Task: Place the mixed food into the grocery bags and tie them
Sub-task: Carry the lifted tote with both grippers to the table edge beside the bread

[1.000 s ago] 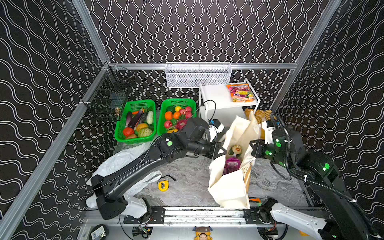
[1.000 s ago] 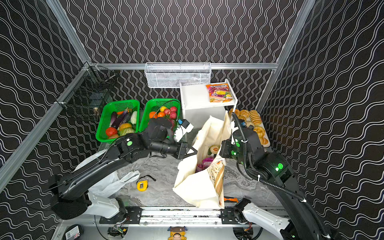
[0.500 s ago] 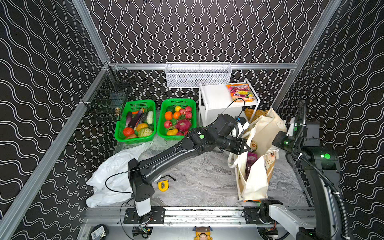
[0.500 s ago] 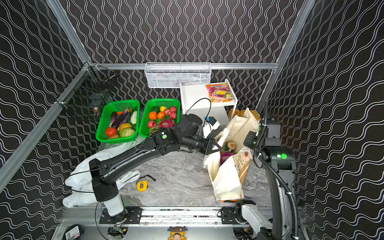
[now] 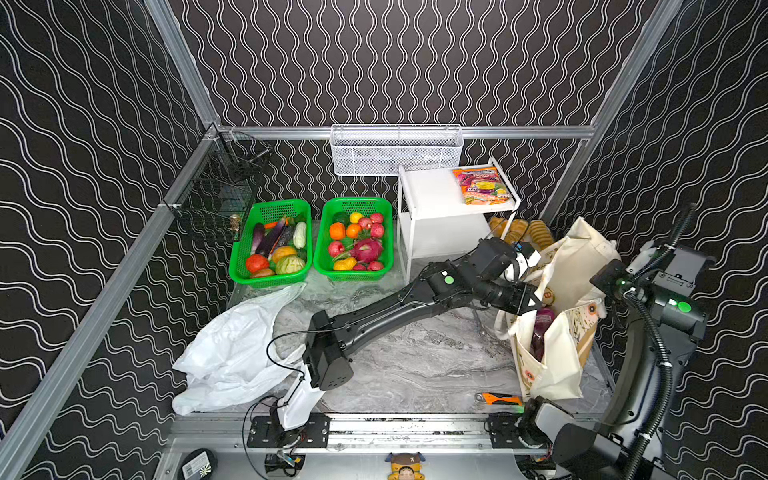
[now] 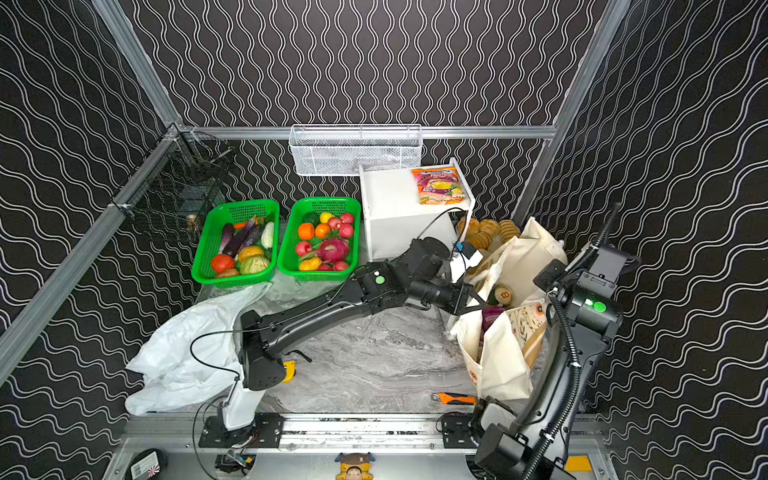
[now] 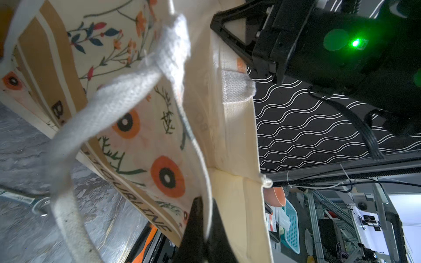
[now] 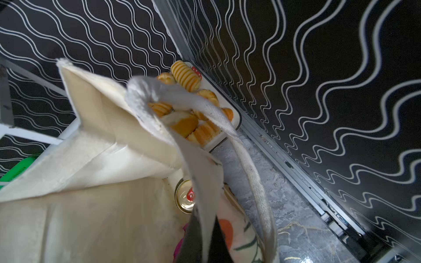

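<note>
The cream cloth tote (image 5: 557,365) (image 6: 498,365) stands open at the right side of the table. My left gripper (image 5: 527,302) (image 7: 206,211) is shut on its near rim. On the opposite rim my right gripper (image 5: 600,286) (image 8: 205,218) is shut as well. Inside the tote lie a purple packet (image 5: 542,328) and a can (image 5: 547,295) (image 8: 185,200). The white plastic bag (image 5: 237,353) lies crumpled at the front left. Toy fruits, a pink dragon fruit (image 5: 366,250) among them, fill a green basket (image 5: 357,200). A pink-purple snack packet (image 5: 482,185) lies on the white shelf (image 5: 428,195).
A second green basket (image 5: 274,203) holds toy vegetables. A tray of bread rolls (image 5: 519,230) sits behind the tote. An orange cutter (image 5: 498,399) lies at the front edge, a yellow tape measure (image 6: 289,370) under the left arm. Wire baskets (image 5: 395,149) (image 5: 224,191) hang on the walls.
Both arms have carried the tote from the middle front to the right side of the table. The left arm now stretches far across; the right arm has pulled back.
</note>
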You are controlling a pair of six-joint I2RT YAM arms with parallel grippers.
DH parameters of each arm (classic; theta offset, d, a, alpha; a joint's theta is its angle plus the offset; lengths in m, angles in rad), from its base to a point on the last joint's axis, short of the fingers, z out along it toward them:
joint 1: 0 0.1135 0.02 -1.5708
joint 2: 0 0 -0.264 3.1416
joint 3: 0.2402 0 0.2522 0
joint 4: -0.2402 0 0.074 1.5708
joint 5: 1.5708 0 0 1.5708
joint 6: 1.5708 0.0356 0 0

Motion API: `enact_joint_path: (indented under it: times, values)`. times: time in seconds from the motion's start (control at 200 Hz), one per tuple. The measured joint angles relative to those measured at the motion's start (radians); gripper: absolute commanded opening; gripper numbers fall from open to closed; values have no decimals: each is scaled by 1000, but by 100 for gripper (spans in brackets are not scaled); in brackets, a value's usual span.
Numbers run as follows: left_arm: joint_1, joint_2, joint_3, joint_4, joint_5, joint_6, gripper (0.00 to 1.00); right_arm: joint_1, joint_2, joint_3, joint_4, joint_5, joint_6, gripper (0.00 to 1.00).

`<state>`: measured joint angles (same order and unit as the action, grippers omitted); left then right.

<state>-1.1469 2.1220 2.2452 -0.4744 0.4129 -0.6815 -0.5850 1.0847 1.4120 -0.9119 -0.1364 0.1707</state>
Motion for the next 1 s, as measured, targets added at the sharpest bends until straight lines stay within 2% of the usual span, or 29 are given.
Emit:
enact_joint_path:
  times: [0.195, 0.39, 0.741, 1.001]
  values:
    - [-34, 101, 76, 86, -22, -26, 0, -78, 25, -50, 77, -25, -26, 0]
    - [-52, 171, 102, 161, -70, -60, 0, -86, 32, -139, 176, -21, -70, 0]
    - [-81, 249, 166, 248, -116, -100, 0, -99, 87, -141, 276, -11, -81, 0]
    - [-83, 260, 157, 268, -126, -101, 0, -103, 72, -226, 365, 13, -73, 12]
